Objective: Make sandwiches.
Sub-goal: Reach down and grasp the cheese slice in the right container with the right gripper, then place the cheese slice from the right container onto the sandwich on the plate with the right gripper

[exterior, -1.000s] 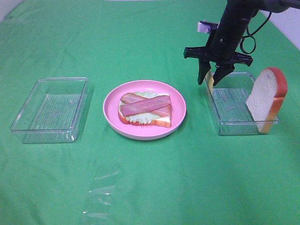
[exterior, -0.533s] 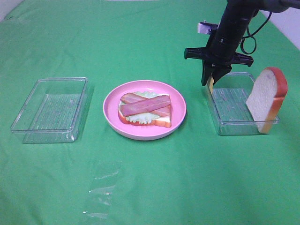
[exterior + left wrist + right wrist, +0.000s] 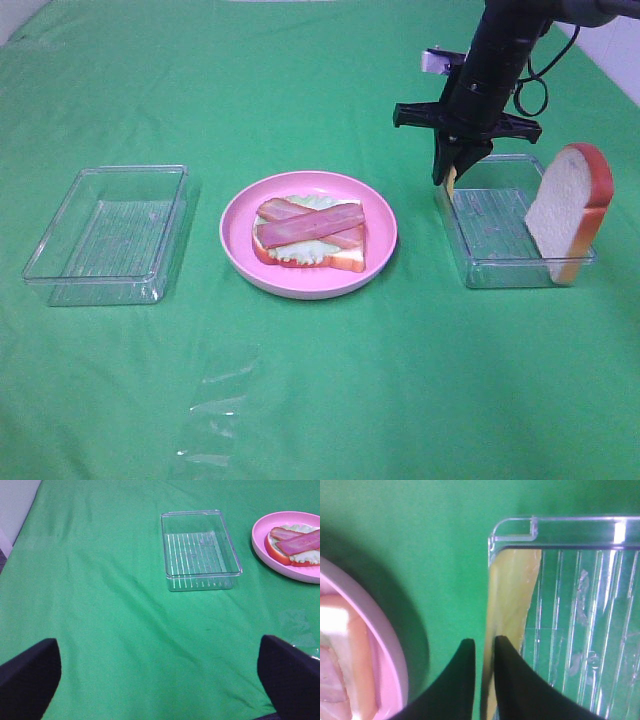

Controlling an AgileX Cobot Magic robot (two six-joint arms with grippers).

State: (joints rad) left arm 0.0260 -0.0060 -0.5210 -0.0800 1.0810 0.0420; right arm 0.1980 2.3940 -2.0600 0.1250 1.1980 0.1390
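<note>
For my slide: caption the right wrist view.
Right gripper pinches the yellow cheese slice at the clear tray wall, pink plate beside.

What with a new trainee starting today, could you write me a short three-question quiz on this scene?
1. True or false: the bread in the right tray lies flat.
2. What lies on top of the stack on the plate? A tomato, B bacon, C egg.
3. Fill in: the right hand is shut on the ____.

Key:
1. False; it stands on edge, leaning at the tray's far end.
2. B.
3. Cheese, held at the tray's wall nearest the plate.
</note>
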